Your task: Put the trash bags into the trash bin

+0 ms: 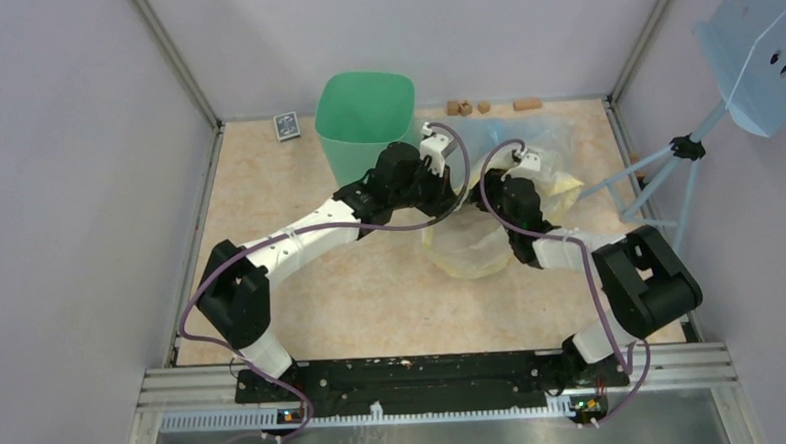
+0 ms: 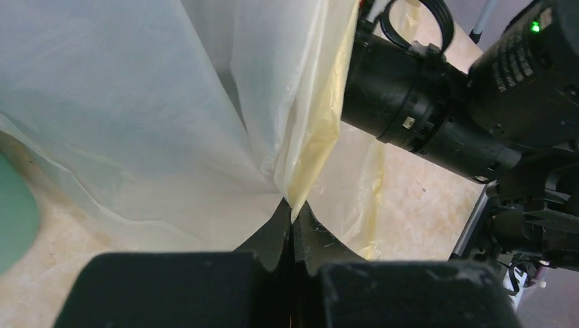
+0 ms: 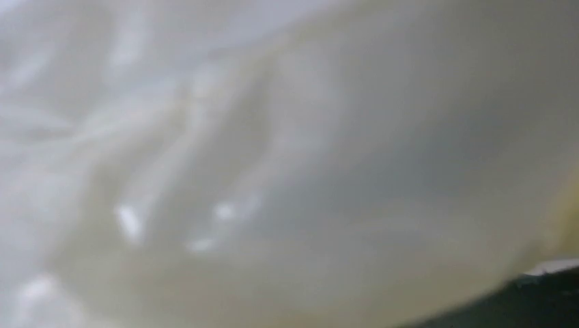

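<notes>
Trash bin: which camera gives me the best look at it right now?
Top external: it shows the trash bin almost whole, upright, with its open rim and tapering sides. Left wrist catches only a green sliver at its left edge. Right wrist shows none of it, just blurred pale plastic.

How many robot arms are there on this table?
2. The left arm stretches from the near-left corner to beside the green bin; the right arm bends in from the near-right corner, over the translucent plastic bags. No other shows.
</notes>
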